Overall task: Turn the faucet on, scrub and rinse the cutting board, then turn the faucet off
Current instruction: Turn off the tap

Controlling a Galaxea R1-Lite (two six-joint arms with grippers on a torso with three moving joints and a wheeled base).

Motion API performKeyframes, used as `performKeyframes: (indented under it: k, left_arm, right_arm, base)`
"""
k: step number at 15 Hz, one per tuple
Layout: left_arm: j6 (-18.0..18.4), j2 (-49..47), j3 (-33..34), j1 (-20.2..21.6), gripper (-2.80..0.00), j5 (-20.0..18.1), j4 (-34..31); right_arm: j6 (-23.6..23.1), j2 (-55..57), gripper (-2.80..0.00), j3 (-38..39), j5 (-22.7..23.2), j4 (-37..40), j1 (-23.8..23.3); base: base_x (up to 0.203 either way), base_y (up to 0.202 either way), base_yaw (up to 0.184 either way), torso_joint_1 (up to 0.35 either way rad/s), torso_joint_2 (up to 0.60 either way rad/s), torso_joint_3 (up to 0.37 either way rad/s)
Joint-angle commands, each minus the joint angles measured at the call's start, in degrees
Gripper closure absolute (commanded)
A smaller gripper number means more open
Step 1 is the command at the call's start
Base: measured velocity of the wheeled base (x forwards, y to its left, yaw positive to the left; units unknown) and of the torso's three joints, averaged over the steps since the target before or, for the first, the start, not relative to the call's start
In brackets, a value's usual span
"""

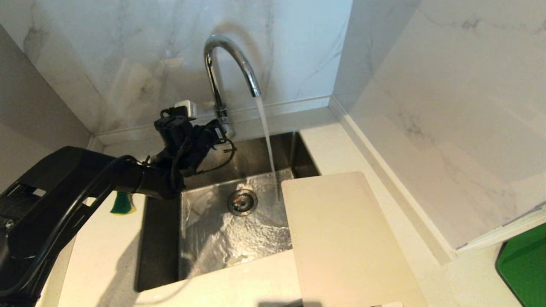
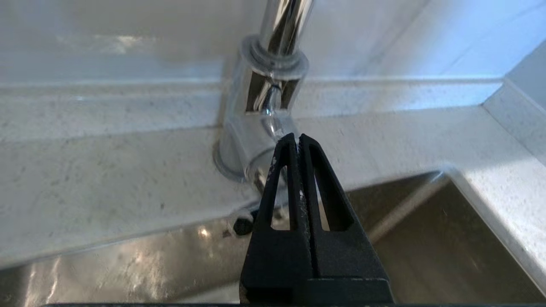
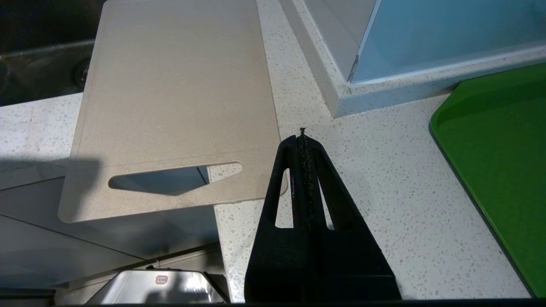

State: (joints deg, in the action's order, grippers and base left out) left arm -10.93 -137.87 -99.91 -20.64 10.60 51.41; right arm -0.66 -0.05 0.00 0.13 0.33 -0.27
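Head view: the faucet (image 1: 228,68) stands at the back rim of the steel sink (image 1: 213,230), a stream of water (image 1: 266,136) falling from its arched spout into the basin beside the drain (image 1: 242,202); the basin floor is wet and rippled; the left arm reaches in from the left, and the left gripper (image 1: 222,133) sits against the faucet base; the cutting board (image 1: 345,243) lies on the counter (image 1: 448,277) to the right of the sink, its left edge overhanging the basin; a green-and-yellow sponge (image 1: 122,203) lies on the counter left of the sink, partly hidden by the arm; a green tray (image 1: 524,268) shows at the far right.

Left wrist view: left gripper fingers pressed fully together, gripping nothing; tips right at the chrome base (image 2: 251,140) of the faucet, with the thin lever beside them.

Right wrist view: the right gripper (image 3: 302,137) has its fingers pressed together, holding nothing, above bare counter beside the board's slotted handle end; board near corner juts past the counter edge; green tray to the other side.
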Motion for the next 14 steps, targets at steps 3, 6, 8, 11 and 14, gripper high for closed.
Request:
performKeyframes:
  k: [3,6,8,11,14]
  left_arm:
    - [0.04,-2.55,-3.93,1.50,0.00,0.81,-0.92]
    - [0.21,-3.41,-5.58,1.68,0.00,2.05,-0.96]
    - [0.20,-3.64,-6.34,1.84,0.00,2.11,-1.43]
    - [0.12,-4.04,-7.90,2.92,0.00,2.18,-2.84]
    - [0.12,-4.77,-9.45,3.61,0.00,2.23,-3.72]
  right_arm:
    - [-0.04,0.05,0.00,0.00,0.04,0.02,0.00]
    - [-0.04,0.05,0.00,0.00,0.04,0.02,0.00]
    - [-0.04,0.05,0.00,0.00,0.04,0.02,0.00]
    - [-0.04,0.05,0.00,0.00,0.04,0.02,0.00]
    - [-0.04,0.05,0.00,0.00,0.04,0.02,0.00]
  base:
    - [0.000,0.000,0.000,0.000,0.00,0.000]
    - [0.000,0.000,0.000,0.000,0.00,0.000]
    - [0.000,0.000,0.000,0.000,0.00,0.000]
    - [0.000,0.000,0.000,0.000,0.00,0.000]
    - [0.000,0.000,0.000,0.000,0.00,0.000]
